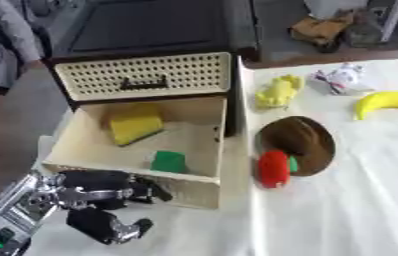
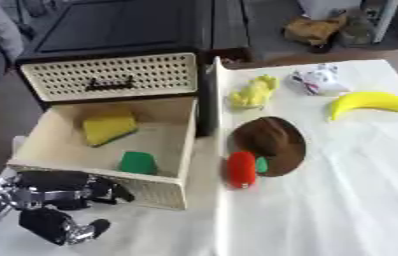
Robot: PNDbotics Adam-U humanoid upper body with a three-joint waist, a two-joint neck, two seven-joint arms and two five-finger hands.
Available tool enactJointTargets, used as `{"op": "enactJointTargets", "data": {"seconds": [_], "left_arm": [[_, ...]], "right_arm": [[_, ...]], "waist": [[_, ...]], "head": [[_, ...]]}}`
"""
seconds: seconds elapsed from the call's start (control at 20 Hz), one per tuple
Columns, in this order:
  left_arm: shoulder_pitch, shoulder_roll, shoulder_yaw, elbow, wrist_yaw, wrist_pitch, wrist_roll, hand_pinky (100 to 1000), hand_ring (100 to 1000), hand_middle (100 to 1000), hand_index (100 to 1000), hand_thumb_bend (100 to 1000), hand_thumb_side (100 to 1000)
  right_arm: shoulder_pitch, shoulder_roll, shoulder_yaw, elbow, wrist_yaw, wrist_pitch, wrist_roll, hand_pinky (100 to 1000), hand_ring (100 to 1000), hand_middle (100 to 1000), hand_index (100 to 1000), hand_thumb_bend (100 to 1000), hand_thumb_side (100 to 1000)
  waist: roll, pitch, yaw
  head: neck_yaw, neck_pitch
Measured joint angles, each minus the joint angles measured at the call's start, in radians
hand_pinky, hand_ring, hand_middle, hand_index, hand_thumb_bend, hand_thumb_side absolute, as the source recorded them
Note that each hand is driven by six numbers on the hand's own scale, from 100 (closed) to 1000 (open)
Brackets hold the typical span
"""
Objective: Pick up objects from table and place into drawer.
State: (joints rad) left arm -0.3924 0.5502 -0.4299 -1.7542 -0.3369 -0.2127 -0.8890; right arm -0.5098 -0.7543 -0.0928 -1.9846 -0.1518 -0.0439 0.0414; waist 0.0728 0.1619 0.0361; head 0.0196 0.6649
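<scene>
**Left hand at the front of the open drawer, 2 items inside**

The left hand [image 1: 97, 192] comes in from the lower left corner and sits at the front wall of the open drawer [image 1: 204, 192], its dark fingers [image 1: 146, 190] curled in toward that wall with nothing seen between them; whether they touch the wall I cannot tell. The thumb [image 1: 115, 230] hangs below, apart from the drawer. The right hand shows in neither view.

Just beyond the hand, inside the drawer, lies a green block [image 1: 168, 162] near the front wall. Farther back from the hand, a yellow sponge [image 1: 135, 125] leans tilted toward the rear left. Above the drawer stands the perforated cream front of a closed drawer [image 1: 146, 75] with a dark handle.

To the right of the hand, past the drawer's side, the white tablecloth [image 1: 342, 210] carries the rest: a red object [image 1: 273, 169] closest, touching the brown round piece [image 1: 300, 142] with a small green thing [image 1: 293, 164] between them. Well beyond these are a yellow toy [image 1: 278, 91], a white crumpled item [image 1: 344, 78] and, farthest from the hand, a banana [image 1: 388, 101].
</scene>
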Motion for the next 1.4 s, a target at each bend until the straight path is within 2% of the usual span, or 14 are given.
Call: {"op": "enactJointTargets", "data": {"seconds": [0.35,0.6,0.9,1.05,1.4], "left_arm": [[-0.049,-0.029,-0.016,0.0,0.12,0.015,-0.008,100,100,901,1000,100,820],[-0.073,-0.041,-0.02,0.006,0.156,0.034,-0.014,100,100,906,1000,100,823],[-0.085,-0.051,-0.014,0.048,0.141,0.03,-0.014,100,102,917,1000,100,806],[-0.086,-0.055,-0.004,0.068,0.112,0.012,-0.002,100,104,926,1000,100,772],[-0.09,-0.058,0.003,0.094,0.071,-0.042,0.048,100,100,925,1000,100,776]], "right_arm": [[0.001,0.006,0.0,0.0,0.0,0.007,0.006,647,793,588,668,528,984],[0.0,0.01,0.0,0.0,0.0,0.008,0.008,648,794,589,669,527,987],[0.0,0.011,0.0,0.0,0.0,0.007,0.007,648,794,590,669,526,986],[0.0,0.011,-0.002,0.0,0.0,0.007,0.006,647,794,589,669,526,984],[0.0,0.012,-0.006,0.0,0.0,0.011,0.008,647,794,589,669,526,985]], "waist": [[0.0,0.001,-0.006],[0.0,0.006,-0.014],[0.003,0.007,-0.017],[0.005,0.007,-0.017],[0.005,0.008,-0.017]], "head": [[0.0,-0.011],[0.002,-0.018],[0.005,-0.021],[0.005,-0.025],[0.005,-0.029]]}}
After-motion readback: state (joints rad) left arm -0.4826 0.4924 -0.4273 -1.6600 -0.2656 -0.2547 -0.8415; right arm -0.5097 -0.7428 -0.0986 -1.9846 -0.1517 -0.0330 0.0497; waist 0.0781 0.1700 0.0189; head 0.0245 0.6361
